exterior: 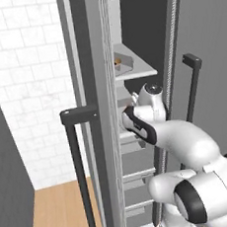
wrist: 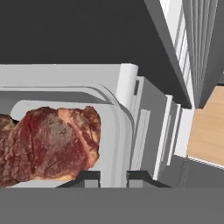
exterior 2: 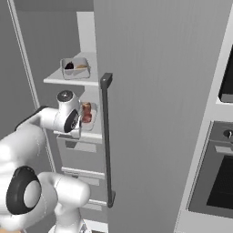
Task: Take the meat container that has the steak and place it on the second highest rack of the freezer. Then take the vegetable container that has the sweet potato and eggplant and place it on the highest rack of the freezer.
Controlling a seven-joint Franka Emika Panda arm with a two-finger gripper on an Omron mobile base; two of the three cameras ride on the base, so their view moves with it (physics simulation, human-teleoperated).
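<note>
The freezer (exterior 2: 54, 27) stands open. On its second highest rack (exterior 2: 91, 135) rests the meat container (wrist: 118, 127), a pale tray holding the reddish-brown steak (wrist: 52, 144). My gripper (wrist: 113, 178) is shut on the tray's near rim, with one fingertip on each side of the wall. The right base view shows the steak (exterior 2: 86, 113) just beyond my hand. On the highest rack (exterior 2: 68, 81) sits the vegetable container (exterior 2: 75, 67), with the dark eggplant (exterior 2: 69, 66) and the orange sweet potato (exterior 2: 82, 67) inside. From the left base, that vegetable container (exterior: 121, 62) peeks past the door edge.
The open freezer door (exterior: 98, 112) with its dark bar handle (exterior: 78, 164) stands close on my arm's left. A closed grey door (exterior 2: 154, 113) with a long handle (exterior 2: 107, 136) is on the right. Grey drawers (exterior 2: 82, 157) lie below the racks. A black oven (exterior 2: 218, 182) sits far right.
</note>
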